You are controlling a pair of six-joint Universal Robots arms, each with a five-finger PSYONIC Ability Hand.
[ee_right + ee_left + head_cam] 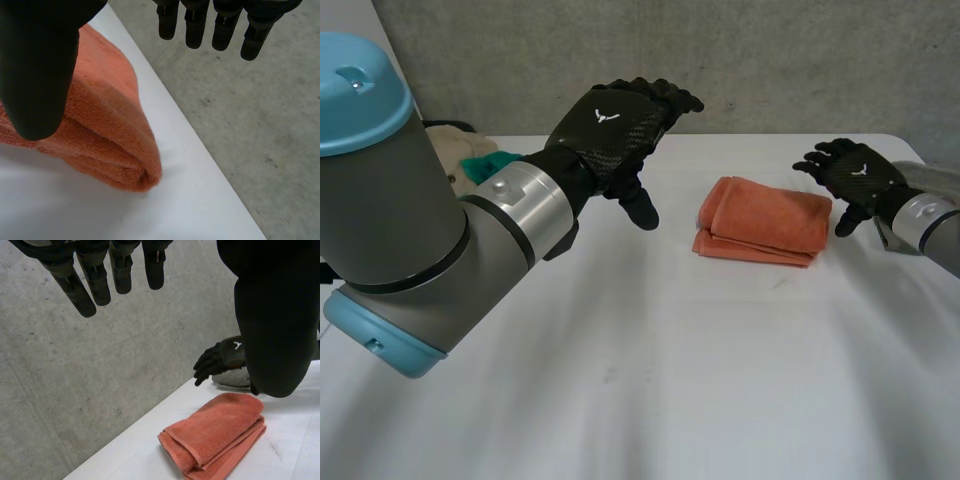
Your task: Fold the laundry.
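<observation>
the folded orange terry towel (765, 220) lies on the white table (670, 380), toward two o'clock from its middle. the left hand (610, 130) hovers at the towel's nine o'clock, fingers loose, holding nothing. the right hand (855, 175) is just at its three o'clock, likewise slack and empty. a careless sweep from that side could nudge the stack and undo its layers. a beige-and-green cloth heap (470, 160) waits at ten o'clock.

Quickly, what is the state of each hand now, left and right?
Left hand: open, holding nothing.
Right hand: open, holding nothing, beside the folded orange towel.
</observation>
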